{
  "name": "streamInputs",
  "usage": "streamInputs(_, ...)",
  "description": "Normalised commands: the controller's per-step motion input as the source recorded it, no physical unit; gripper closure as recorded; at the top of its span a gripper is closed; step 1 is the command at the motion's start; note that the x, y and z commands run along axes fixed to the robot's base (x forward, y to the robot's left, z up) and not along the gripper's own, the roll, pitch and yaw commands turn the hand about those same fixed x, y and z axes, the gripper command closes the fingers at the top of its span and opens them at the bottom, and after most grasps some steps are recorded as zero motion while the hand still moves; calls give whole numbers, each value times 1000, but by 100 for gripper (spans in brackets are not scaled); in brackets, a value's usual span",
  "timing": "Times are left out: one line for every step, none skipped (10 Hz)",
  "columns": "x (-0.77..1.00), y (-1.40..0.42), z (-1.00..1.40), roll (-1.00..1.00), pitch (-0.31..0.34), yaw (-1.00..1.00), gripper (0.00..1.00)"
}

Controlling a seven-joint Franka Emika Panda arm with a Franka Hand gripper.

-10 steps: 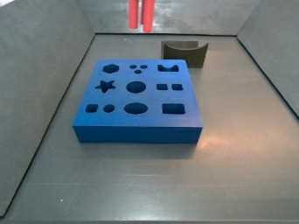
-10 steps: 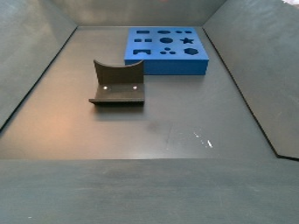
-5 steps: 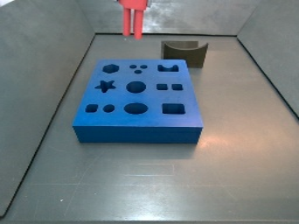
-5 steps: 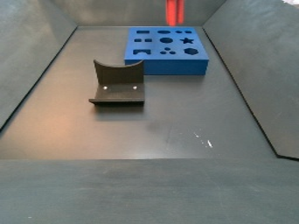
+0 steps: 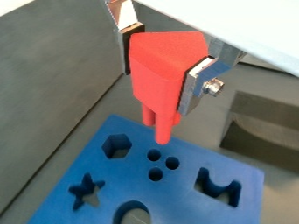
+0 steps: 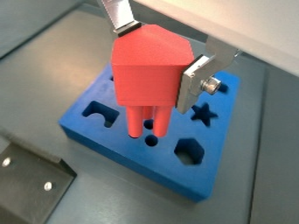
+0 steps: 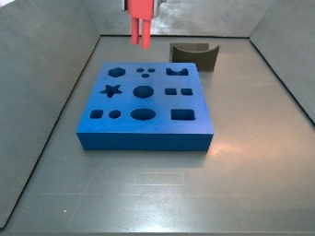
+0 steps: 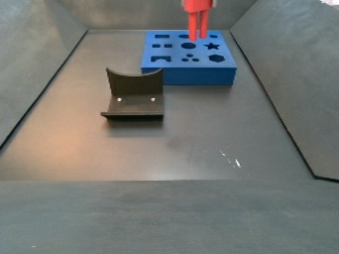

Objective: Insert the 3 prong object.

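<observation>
My gripper [image 5: 159,66] is shut on the red-orange 3 prong object [image 5: 163,66], its thin rods pointing down. It also shows in a wrist view [image 6: 147,74], where the gripper [image 6: 149,61] holds its block-like top between silver fingers [image 6: 194,77]. It hangs above the blue block [image 5: 163,179] near the cluster of three small round holes [image 5: 162,164]. In a side view the object [image 7: 139,22] hangs above the block's far edge [image 7: 145,101]. In a side view [image 8: 199,18] it is above the block [image 8: 189,58]. The rods are above the block and do not touch it.
The blue block has several shaped holes, among them a star [image 7: 110,90] and a hexagon [image 7: 116,70]. The dark olive curved-notch block [image 7: 193,55] stands behind the blue block; it shows nearer in a side view [image 8: 133,94]. Grey walls enclose the floor.
The gripper with the red-orange object has come down lower and nearer to the blue block's far edge; it now shows further into both side views.
</observation>
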Motion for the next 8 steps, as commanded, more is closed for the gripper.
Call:
streamInputs(-6,0,-220,63,0,-1000,100)
streamInputs(0,0,-329,0,-3,-1000,100)
streamInputs(0,-43,-314,-80,-99,-1000,100)
streamInputs(-34,-74,-331,-121,-170,-954,100)
streamInputs(-37,-71,-334,-124,-164,-951,100)
streamInputs(0,-243,-157,0,-29,-251,100)
streamInputs(-109,-177,-154,0,-90,0,100)
streamInputs(0,0,-77,-10,-39,0,100)
